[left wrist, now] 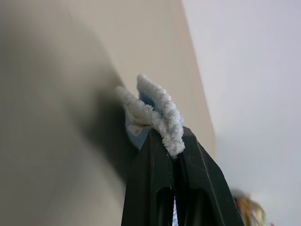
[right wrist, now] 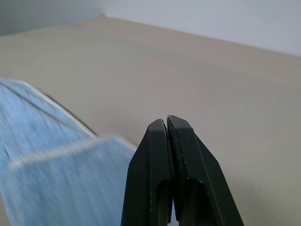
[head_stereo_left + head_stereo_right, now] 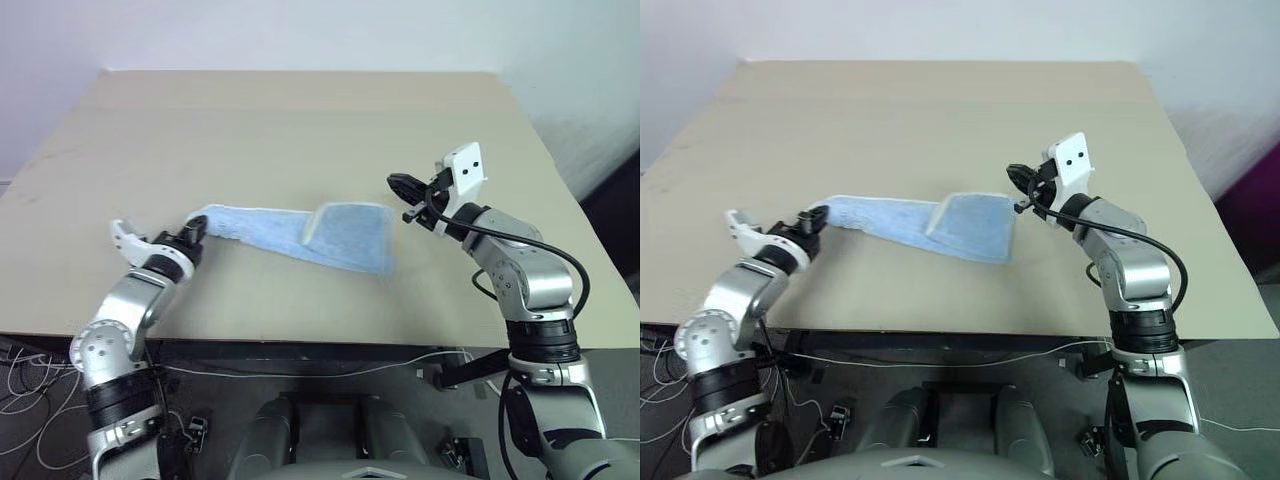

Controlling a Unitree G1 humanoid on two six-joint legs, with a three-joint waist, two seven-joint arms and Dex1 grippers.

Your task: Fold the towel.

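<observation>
The light blue towel (image 3: 340, 235) lies across the middle of the beige table (image 3: 300, 120), pulled into a narrow band toward the left, with a doubled flap at its right end. My left gripper (image 3: 197, 228) is shut on the towel's left end, and the left wrist view shows the whitish terry edge (image 1: 155, 110) pinched at the left gripper's (image 1: 173, 149) tips. My right gripper (image 3: 396, 183) hovers just right of the flap, shut and holding nothing. In the right wrist view the right gripper (image 2: 167, 123) has its tips pressed together, and the towel (image 2: 56, 174) lies below and to one side.
The table's front edge (image 3: 300, 342) runs close to both arms, and cables (image 3: 30, 370) hang below it at the left. Bare tabletop stretches behind the towel up to the far edge (image 3: 300, 72) by a pale wall.
</observation>
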